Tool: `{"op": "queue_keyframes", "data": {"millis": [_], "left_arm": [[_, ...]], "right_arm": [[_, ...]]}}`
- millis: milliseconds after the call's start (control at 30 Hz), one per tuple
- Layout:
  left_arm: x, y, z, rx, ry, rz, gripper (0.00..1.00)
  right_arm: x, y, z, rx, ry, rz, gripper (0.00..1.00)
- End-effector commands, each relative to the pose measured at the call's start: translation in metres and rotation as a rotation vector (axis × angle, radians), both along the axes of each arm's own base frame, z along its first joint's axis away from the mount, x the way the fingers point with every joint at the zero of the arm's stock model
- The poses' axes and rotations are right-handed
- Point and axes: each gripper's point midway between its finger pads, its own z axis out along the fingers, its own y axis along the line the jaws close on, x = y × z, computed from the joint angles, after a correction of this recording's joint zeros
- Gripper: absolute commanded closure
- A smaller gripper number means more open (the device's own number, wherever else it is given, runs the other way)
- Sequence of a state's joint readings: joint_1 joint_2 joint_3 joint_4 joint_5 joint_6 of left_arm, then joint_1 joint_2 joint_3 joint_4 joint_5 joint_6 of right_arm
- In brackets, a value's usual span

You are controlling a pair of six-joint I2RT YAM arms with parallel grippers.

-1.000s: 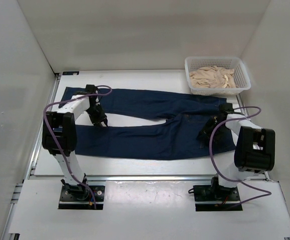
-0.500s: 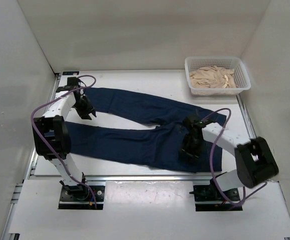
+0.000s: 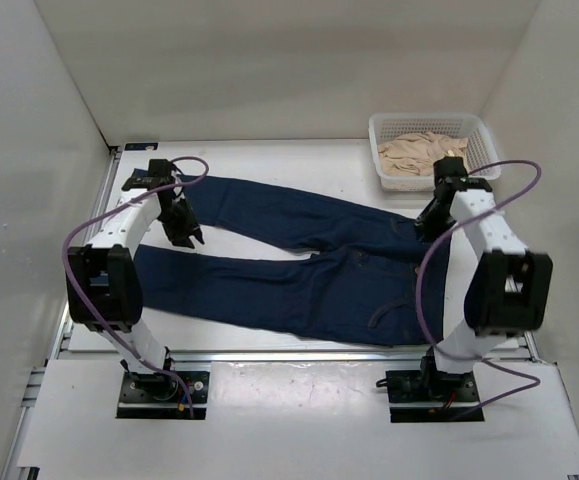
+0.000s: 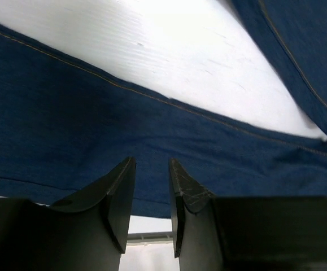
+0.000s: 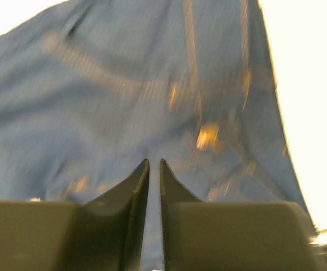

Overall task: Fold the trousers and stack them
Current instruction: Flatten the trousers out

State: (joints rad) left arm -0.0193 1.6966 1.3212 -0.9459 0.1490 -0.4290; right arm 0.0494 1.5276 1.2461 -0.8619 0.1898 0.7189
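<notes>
Dark blue jeans (image 3: pixel 299 270) with thin yellow-brown stitch lines along the seams. White table (image 3: pixel 269 160) underneath, plain white walls (image 3: pixel 269 60) all around. White basket (image 3: pixel 439 183) with a pattern of tiny holes, pale beige cloth (image 3: pixel 424 155) inside. White arms (image 3: pixel 474 212) with black parts and purple cables (image 3: pixel 418 290). Dark grey fingers (image 4: pixel 115 203) on the left gripper (image 4: pixel 152 161), same dark grey on the right gripper (image 5: pixel 155 162).
</notes>
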Motion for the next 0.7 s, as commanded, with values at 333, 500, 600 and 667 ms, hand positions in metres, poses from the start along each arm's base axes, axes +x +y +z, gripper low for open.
{"op": "queue_keyframes", "data": {"millis": [333,500,600,667], "left_arm": [[-0.010,-0.002,0.033,0.014,-0.084,-0.031,0.57],[-0.010,0.000,0.033,0.023,-0.084,-0.028,0.57],[-0.004,-0.003,0.032,0.022,-0.081,-0.037,0.57],[-0.001,-0.003,0.032,0.022,-0.083,-0.037,0.57]], "right_arm": [[0.023,-0.111,-0.053,-0.107,0.168,-0.138,0.23],[0.032,-0.095,-0.061,0.050,0.079,-0.042,0.26],[0.033,-0.085,-0.074,0.108,0.096,-0.015,0.34],[0.042,-0.079,-0.072,0.142,0.059,0.001,0.47]]}}
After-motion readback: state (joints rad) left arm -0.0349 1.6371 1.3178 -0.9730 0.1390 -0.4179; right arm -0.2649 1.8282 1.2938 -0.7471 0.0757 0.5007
